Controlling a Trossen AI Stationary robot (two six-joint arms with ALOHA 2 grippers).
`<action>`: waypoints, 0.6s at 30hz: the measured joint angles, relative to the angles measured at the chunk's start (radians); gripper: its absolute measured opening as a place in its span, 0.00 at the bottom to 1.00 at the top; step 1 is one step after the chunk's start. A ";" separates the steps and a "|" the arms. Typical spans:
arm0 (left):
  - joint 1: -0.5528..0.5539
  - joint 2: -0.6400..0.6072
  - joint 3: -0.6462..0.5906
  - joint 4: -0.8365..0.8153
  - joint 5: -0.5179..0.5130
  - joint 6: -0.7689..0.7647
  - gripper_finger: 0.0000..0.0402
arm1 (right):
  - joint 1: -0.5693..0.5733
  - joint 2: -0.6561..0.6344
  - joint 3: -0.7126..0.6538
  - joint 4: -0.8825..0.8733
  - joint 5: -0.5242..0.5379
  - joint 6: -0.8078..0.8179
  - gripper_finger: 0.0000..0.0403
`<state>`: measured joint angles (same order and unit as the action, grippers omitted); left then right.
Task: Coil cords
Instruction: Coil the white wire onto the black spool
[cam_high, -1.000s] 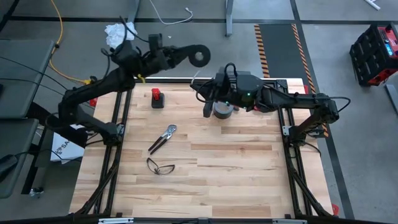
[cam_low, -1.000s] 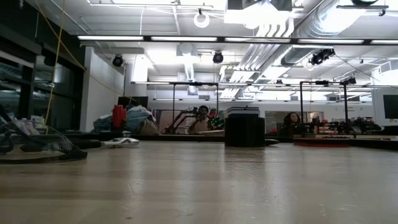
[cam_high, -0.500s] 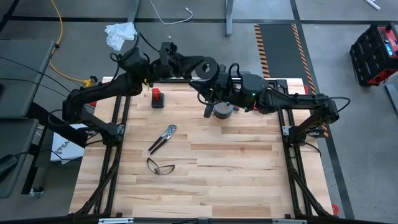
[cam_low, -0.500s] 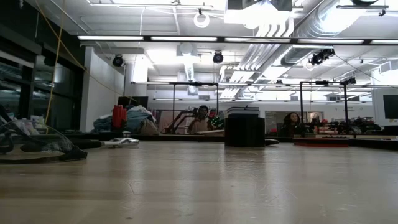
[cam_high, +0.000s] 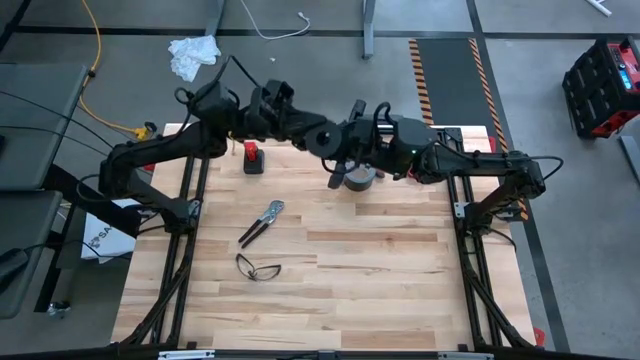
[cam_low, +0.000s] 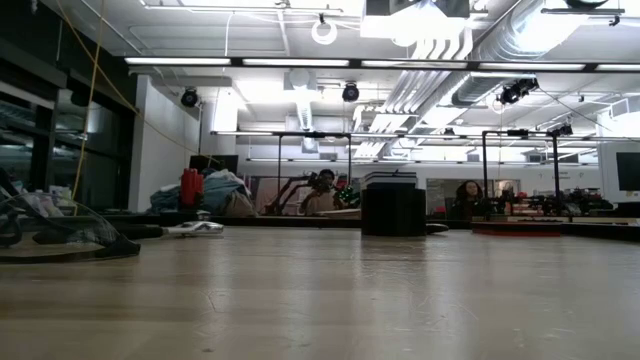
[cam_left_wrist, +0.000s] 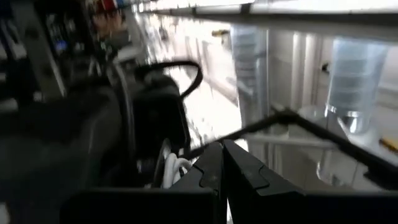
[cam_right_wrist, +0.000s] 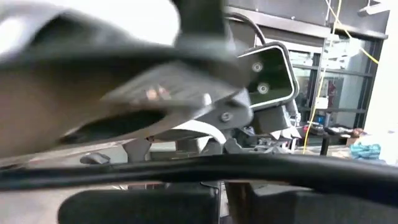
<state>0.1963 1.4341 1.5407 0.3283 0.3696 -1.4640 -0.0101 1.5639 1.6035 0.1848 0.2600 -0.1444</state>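
Nearby, pliers (cam_high: 262, 221), eyeglasses (cam_high: 258, 267), red-capped block (cam_high: 252, 158).

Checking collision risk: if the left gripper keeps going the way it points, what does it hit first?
Most likely the right arm's wrist: the left gripper, shut, points straight at it from close by. Heights are unclear from above.

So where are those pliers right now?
In the high view, the pliers lie on the left half of the table, just above the glasses and below the red thing.
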 joint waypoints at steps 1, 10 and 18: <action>0.002 -0.001 0.000 -0.008 0.030 -0.001 0.00 | 0.000 0.000 0.000 0.000 -0.001 -0.012 0.00; 0.048 -0.065 0.002 -0.283 0.167 0.111 0.00 | -0.001 0.001 -0.001 -0.033 -0.001 -0.121 0.00; 0.123 -0.127 0.003 -0.541 0.190 0.321 0.00 | -0.026 0.002 -0.002 -0.119 0.007 -0.148 0.00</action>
<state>0.3197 1.3067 1.5433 -0.2122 0.5594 -1.1428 -0.0357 1.5654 1.6020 0.0662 0.2675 -0.2926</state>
